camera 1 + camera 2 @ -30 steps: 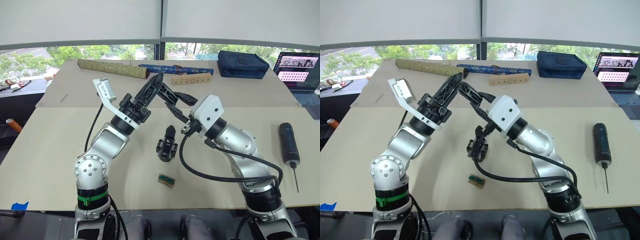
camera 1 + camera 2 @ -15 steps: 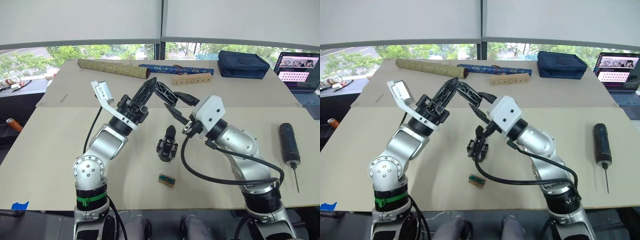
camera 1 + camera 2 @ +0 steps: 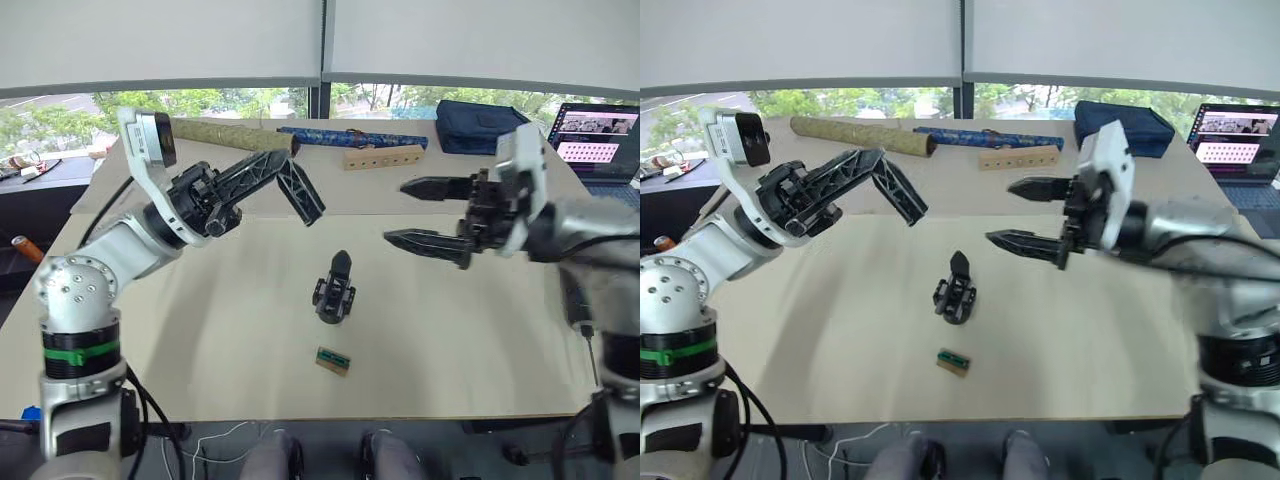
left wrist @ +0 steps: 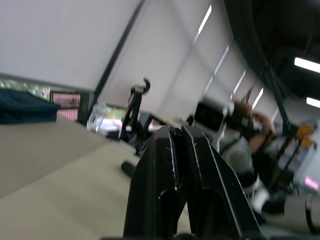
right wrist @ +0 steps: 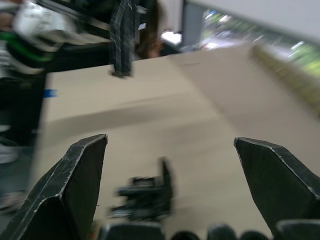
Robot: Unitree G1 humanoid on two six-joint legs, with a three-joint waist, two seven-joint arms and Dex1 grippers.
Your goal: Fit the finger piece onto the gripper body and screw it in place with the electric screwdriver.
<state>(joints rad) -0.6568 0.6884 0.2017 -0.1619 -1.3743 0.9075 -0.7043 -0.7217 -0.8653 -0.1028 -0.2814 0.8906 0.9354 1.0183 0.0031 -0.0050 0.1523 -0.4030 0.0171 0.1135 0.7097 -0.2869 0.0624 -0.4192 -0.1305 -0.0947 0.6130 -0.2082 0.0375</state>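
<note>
The gripper body [image 3: 335,290] stands at mid-table, its pointed black finger up. My left gripper [image 3: 283,158] is raised over the table's left half, shut on the finger piece [image 3: 303,195], a black wedge slanting down from its tips. The left wrist view shows those fingers [image 4: 165,175] pressed together. My right gripper [image 3: 398,211] hovers right of the gripper body, wide open and empty, pointing left. In the right wrist view the gripper body [image 5: 145,195] lies below the spread fingers. The electric screwdriver is mostly hidden behind my right arm; its thin bit [image 3: 593,362] shows at the right.
A small green-and-tan block [image 3: 333,360] lies near the front edge. Along the back are a rolled tube [image 3: 230,135], a blue roll [image 3: 350,138], a wooden block with holes [image 3: 383,158], a navy bag [image 3: 487,127] and a laptop [image 3: 600,135]. A person's legs show at the table's front edge.
The grippers met above the gripper body; my left shut on the finger piece and swung left with it. My right opened wide and drew back to the right.
</note>
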